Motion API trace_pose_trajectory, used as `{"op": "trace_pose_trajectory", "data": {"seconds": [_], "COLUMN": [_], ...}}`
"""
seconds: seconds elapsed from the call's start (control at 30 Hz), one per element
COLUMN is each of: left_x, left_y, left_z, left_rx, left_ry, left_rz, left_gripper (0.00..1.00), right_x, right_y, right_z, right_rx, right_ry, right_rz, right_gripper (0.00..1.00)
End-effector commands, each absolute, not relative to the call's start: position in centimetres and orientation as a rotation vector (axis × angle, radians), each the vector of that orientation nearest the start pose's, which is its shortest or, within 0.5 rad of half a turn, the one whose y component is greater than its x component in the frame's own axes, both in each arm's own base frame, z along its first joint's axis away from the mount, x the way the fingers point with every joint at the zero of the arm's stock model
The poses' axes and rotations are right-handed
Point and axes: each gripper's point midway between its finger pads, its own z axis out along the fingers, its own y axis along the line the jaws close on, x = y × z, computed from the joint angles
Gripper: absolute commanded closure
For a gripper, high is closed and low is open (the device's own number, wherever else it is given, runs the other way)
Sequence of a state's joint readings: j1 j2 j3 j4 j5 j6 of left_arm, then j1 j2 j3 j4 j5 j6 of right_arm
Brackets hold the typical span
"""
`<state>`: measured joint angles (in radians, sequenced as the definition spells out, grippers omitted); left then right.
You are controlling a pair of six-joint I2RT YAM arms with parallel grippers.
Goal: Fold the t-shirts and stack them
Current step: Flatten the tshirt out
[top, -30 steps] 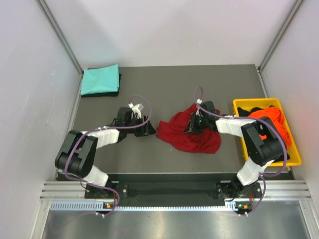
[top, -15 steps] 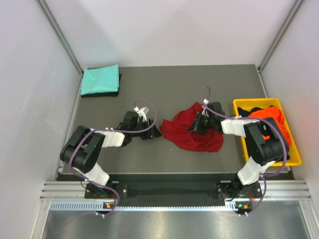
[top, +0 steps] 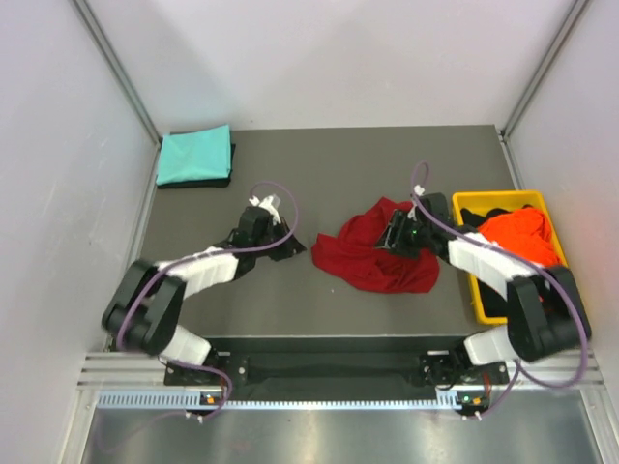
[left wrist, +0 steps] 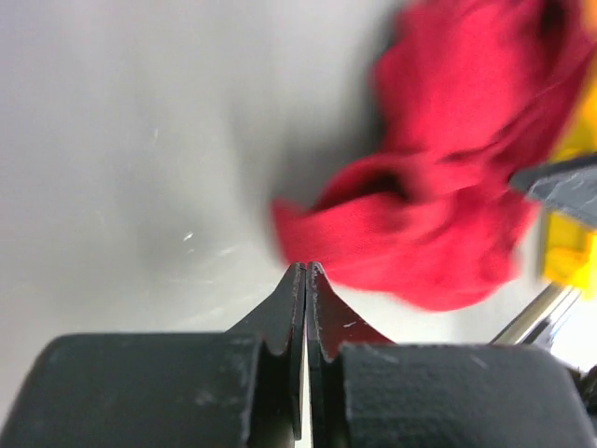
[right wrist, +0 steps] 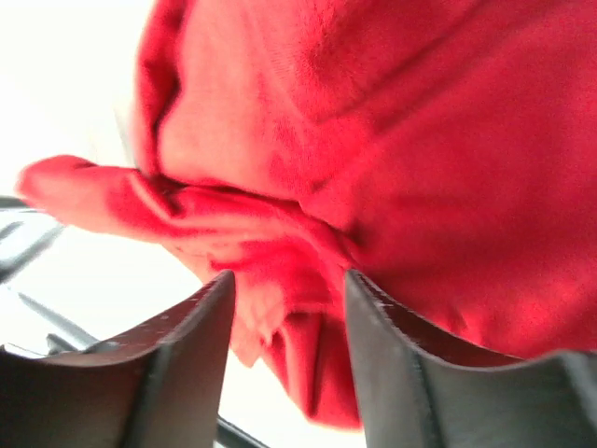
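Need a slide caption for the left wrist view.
Left gripper shut, empty, pointing at the crumpled dark red t-shirt on the grey table; yellow bin at right edge.

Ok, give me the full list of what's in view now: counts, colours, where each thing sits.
dark red t-shirt: one, dark red, crumpled mid-table between the arms
teal t-shirt: one, teal, folded, far left corner
black folded cloth: one, black, under the teal t-shirt
orange t-shirt: one, bright orange, bunched in the bin
black cloth: one, black, in the bin beside the orange
yellow bin: one, yellow, right table edge
table: one, dark grey
left gripper: black, jaws shut, empty, just left of the red shirt
right gripper: black, jaws opening, at the red shirt
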<state>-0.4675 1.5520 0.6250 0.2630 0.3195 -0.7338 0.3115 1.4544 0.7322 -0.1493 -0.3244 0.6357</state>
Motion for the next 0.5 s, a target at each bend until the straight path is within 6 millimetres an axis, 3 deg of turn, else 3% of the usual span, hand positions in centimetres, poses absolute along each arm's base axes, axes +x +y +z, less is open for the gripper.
{"op": "trace_pose_trajectory", "data": {"seconds": [0.0, 0.03, 0.07, 0.1, 0.13, 0.23, 0.3, 0.37, 0.4, 0.43, 0.47], "left_x": [32.1, 33.1, 32.1, 32.0, 32.0, 31.6, 31.6, 30.7, 30.4, 30.4, 30.0], "left_y": [-22.5, -22.0, -21.0, -20.6, -20.1, -17.8, -17.4, -19.0, -19.6, -20.5, -21.5], "left_z": [13.6, 18.0, 17.9, 19.6, 23.0, 25.7, 25.7, 23.8, 23.0, 21.8, 21.4], "left_rx": [-0.137, -0.149, -0.160, -0.157, -0.157, -0.217, -0.174, -0.055, -0.033, -0.003, 0.028], "left_ry": [2.211, 2.107, 2.168, 2.141, 2.070, 2.016, 2.000, 2.030, 2.037, 2.025, 2.021], "left_rz": [-0.850, -0.832, -0.777, -0.764, -0.763, -0.669, -0.637, -0.713, -0.750, -0.804, -0.872], "left_gripper": [1.00, 1.00, 1.00, 1.00, 1.00, 1.00, 1.00, 1.00, 0.93, 0.74, 0.66], "right_x": [30.2, 30.4, 30.4, 30.2, 30.3, 30.5, 30.8, 30.9, 30.8, 30.7, 30.7], "right_y": [14.7, 14.3, 13.5, 12.4, 11.8, 8.9, 7.8, 8.1, 8.5, 8.7, 8.9], "right_z": [10.5, 11.5, 13.1, 13.4, 14.2, 15.8, 15.7, 15.1, 15.0, 14.8, 14.9], "right_rx": [0.333, 0.354, 0.369, 0.405, 0.421, 0.476, 0.495, 0.473, 0.458, 0.448, 0.446], "right_ry": [2.461, 2.439, 2.392, 2.388, 2.362, 2.275, 2.262, 2.291, 2.302, 2.311, 2.310], "right_rz": [0.625, 0.615, 0.607, 0.556, 0.534, 0.406, 0.367, 0.387, 0.414, 0.423, 0.438], "right_gripper": [0.47, 0.45, 0.44, 0.44, 0.42, 0.40, 0.39, 0.39, 0.40, 0.40, 0.40]}}
